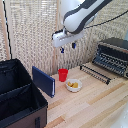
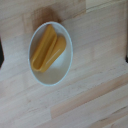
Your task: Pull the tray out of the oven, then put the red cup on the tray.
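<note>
High at the frame's centre the hand (image 1: pixel 67 47) hangs open and empty above the cup (image 1: pixel 63 74) at mid-frame, while the tray (image 1: pixel 96 73) lies pulled out before the oven (image 1: pixel 113 55) at right, and the next move is to the right, toward the oven, staying high.

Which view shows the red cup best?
The exterior view: the red cup stands upright on the table beside the white bowl, fully visible. The wrist view shows only the bowl and bare wood, no cup.
</note>
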Available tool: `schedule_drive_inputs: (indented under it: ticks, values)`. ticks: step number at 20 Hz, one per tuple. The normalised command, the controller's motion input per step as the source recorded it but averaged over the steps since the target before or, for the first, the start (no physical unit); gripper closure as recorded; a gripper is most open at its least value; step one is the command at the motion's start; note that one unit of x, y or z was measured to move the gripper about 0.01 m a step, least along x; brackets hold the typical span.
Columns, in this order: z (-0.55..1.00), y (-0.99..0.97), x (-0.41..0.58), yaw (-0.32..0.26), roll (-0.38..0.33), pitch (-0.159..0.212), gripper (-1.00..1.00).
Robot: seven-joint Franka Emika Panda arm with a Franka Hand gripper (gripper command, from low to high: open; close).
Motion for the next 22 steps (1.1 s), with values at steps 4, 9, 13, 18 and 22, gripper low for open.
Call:
schedule_drive_inputs:
  ticks: [4,9,13,18,22]
  values:
    - [-0.01,-0.34,0.000,0.088,-0.328,0.001,-1.00]
    - [-0.02,-0.33,0.000,0.108,-0.321,0.014,-1.00]
    - [0.00,-0.29,-0.007,0.106,-0.358,0.000,-1.00]
    - [-0.01,-0.25,-0.013,0.081,-0.375,0.002,-1.00]
    - [-0.01,-0.23,-0.017,0.066,-0.375,0.010,-1.00]
